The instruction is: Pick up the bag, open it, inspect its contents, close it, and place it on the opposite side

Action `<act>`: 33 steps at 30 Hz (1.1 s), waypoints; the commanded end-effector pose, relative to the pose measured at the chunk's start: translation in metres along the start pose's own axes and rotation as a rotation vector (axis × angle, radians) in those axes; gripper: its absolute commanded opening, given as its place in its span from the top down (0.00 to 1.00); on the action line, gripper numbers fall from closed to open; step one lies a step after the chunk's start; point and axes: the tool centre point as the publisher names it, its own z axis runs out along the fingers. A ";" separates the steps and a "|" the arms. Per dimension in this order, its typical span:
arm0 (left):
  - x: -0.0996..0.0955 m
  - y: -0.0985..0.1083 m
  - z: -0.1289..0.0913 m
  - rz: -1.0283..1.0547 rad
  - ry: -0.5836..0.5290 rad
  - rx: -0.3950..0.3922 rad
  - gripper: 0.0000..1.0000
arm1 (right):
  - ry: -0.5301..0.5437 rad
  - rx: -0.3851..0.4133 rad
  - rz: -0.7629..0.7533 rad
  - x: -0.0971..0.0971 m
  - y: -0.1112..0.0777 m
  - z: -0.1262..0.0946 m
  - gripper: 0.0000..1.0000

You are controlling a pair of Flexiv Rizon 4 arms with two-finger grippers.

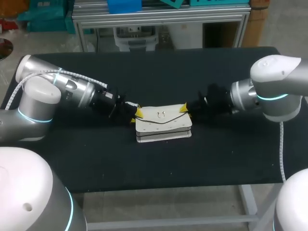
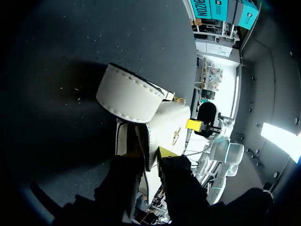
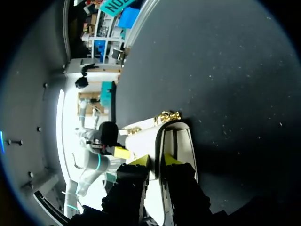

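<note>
Even overhead light, matte black table, dark shadow beside bag

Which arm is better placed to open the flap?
Neither, I'd say: both clamp ends of the bag, and the clasp sits about midway between the grippers.

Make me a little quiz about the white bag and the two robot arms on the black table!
1. True or false: the left tool and the right tool are both at the same end of the white stitched leather bag.
2. Pick one: the bag's little metal clasp is A) blue, B) gold, C) red.
3. Fill the gap: the wide flat table under the bag is ____ in colour.

Key: 1 false, there is one tool at each end; 2 B; 3 black.
</note>
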 end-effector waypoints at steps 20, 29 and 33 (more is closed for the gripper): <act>0.011 0.014 0.002 0.062 0.034 0.082 0.25 | 0.047 -0.014 -0.073 0.015 -0.008 0.001 0.00; -0.001 0.001 0.010 0.011 0.049 0.078 0.53 | 0.050 -0.017 -0.034 0.004 -0.007 0.009 0.19; 0.001 -0.001 0.010 0.008 0.053 0.081 0.58 | 0.059 -0.034 -0.030 0.007 -0.004 0.008 0.56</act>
